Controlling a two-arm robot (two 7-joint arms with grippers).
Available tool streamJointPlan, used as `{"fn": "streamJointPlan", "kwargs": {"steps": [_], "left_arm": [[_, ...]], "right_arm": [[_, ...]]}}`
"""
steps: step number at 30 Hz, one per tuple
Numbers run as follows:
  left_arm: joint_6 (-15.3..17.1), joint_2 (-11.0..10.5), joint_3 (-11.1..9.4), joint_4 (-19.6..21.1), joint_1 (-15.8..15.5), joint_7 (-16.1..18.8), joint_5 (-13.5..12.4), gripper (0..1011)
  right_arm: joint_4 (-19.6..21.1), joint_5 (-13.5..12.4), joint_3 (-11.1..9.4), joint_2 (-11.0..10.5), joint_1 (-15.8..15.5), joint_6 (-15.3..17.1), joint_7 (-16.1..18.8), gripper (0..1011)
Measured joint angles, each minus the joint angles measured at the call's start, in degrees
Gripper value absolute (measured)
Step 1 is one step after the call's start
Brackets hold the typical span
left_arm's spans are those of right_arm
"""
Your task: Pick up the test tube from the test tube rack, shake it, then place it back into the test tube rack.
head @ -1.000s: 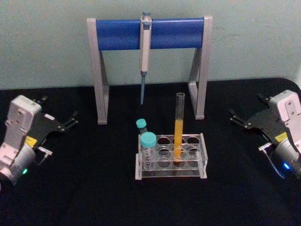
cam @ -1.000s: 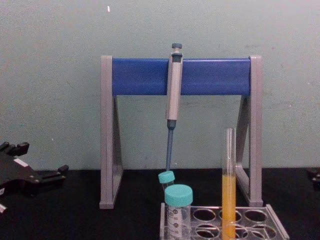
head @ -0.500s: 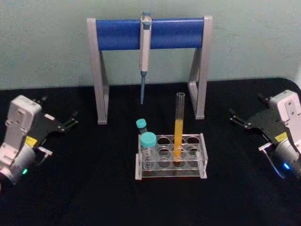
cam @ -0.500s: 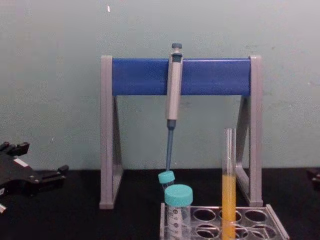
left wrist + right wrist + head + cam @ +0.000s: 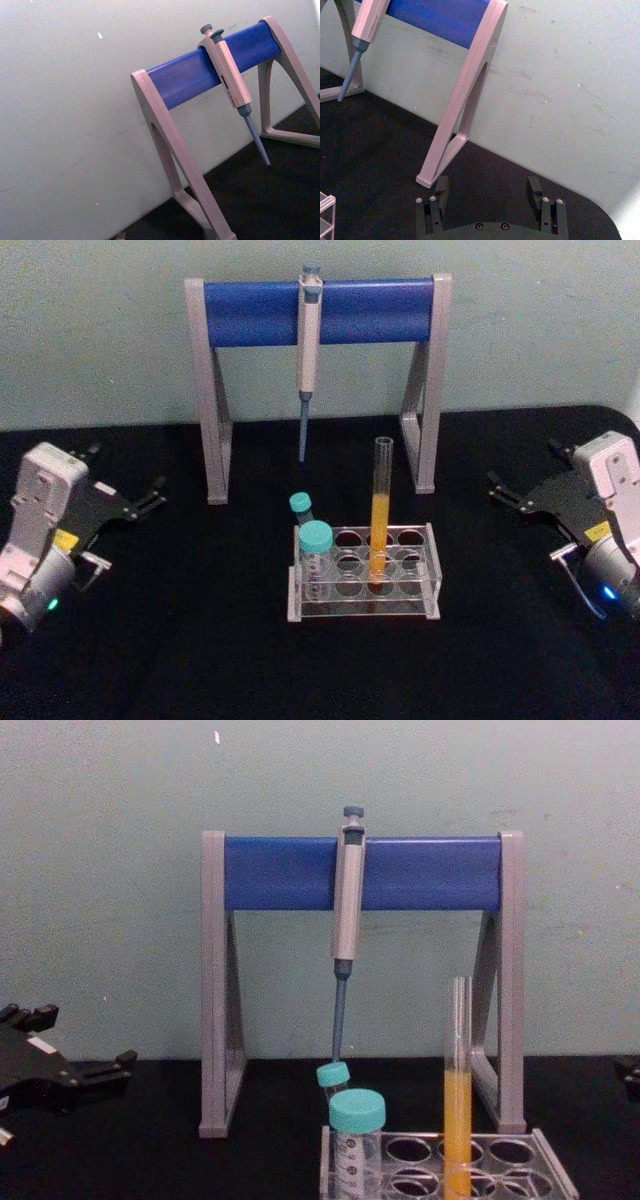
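Note:
The test tube (image 5: 380, 505) stands upright in the test tube rack (image 5: 432, 578) at the table's middle, its lower half filled with orange-yellow liquid. In the chest view the test tube (image 5: 458, 1090) rises from the test tube rack (image 5: 548, 1162) at the bottom right. My left gripper (image 5: 124, 477) rests open at the far left, well away from the rack. My right gripper (image 5: 523, 472) rests open at the far right, also apart from it. The right wrist view shows the right gripper (image 5: 487, 189) with its fingers (image 5: 535, 186) wide apart and nothing between them.
Two teal-capped tubes (image 5: 315, 540) stand in the rack's left end. A blue-and-grey pipette stand (image 5: 318, 312) with a hanging pipette (image 5: 307, 355) is behind the rack, near the wall. The black table (image 5: 200, 640) has room on both sides of the rack.

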State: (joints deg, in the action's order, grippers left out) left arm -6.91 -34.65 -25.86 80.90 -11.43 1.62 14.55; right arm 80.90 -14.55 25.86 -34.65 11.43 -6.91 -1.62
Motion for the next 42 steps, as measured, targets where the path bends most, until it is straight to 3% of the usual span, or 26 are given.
{"fn": "streamJointPlan", "kwargs": {"steps": [24, 32, 39, 42], "left_arm": [[0.0, 0.0, 0.0, 0.0, 0.0, 0.0, 0.0, 1001], [0.0, 0.0, 0.0, 0.0, 0.0, 0.0, 0.0, 1001], [0.0, 0.0, 0.0, 0.0, 0.0, 0.0, 0.0, 1001], [0.0, 0.0, 0.0, 0.0, 0.0, 0.0, 0.0, 1001]], "right_arm": [[0.0, 0.01, -0.02, 0.01, -0.01, 0.0, 0.0, 1000], [1.95, 0.16, -1.49, -0.19, -1.74, 0.54, 0.95, 1000], [6.17, -2.27, -3.2, -0.99, -4.87, 2.44, 3.32, 1000], [8.99, -5.07, -4.3, -1.35, -6.77, 3.86, 5.64, 1000]]}}
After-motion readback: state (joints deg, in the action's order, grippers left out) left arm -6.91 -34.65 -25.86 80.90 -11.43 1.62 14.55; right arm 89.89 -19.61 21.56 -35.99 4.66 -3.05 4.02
